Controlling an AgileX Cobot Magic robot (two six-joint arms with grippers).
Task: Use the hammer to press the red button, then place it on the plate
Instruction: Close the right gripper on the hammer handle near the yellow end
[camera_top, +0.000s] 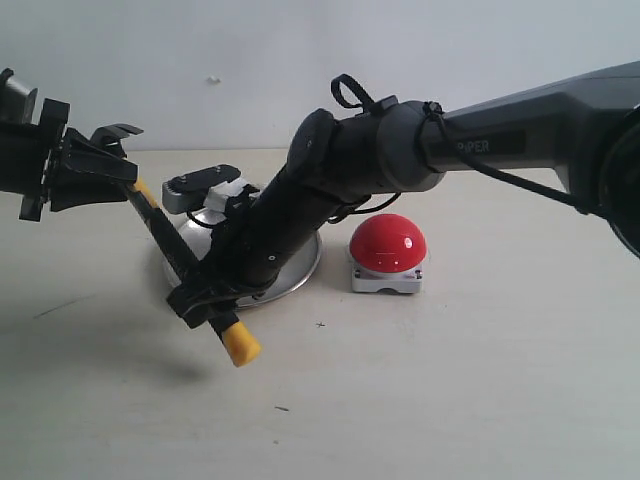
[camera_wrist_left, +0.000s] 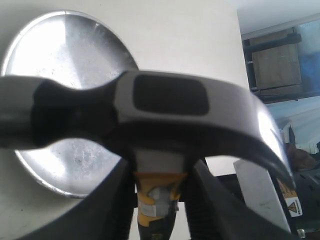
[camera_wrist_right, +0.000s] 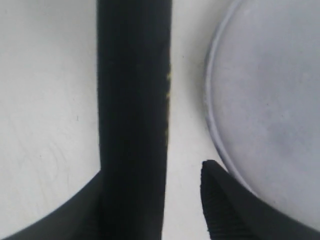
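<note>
The hammer (camera_top: 165, 240) hangs tilted above the table, its dark head (camera_wrist_left: 170, 110) at upper left and its yellow end (camera_top: 240, 345) low toward the front. My left gripper (camera_top: 122, 178) is shut on the neck just under the head, with fingers (camera_wrist_left: 112, 205) on both sides of it. My right gripper (camera_top: 205, 300) reaches across the middle and straddles the black handle (camera_wrist_right: 132, 100). It is open: one finger lies against the handle, the other finger (camera_wrist_right: 220, 200) stands off with a gap. The silver plate (camera_top: 300, 268) lies behind. The red button (camera_top: 388, 243) sits to the plate's right.
The right arm (camera_top: 330, 190) stretches over the plate and hides most of it. The pale table (camera_top: 450, 400) runs bare toward the front and right. A plain wall closes the back.
</note>
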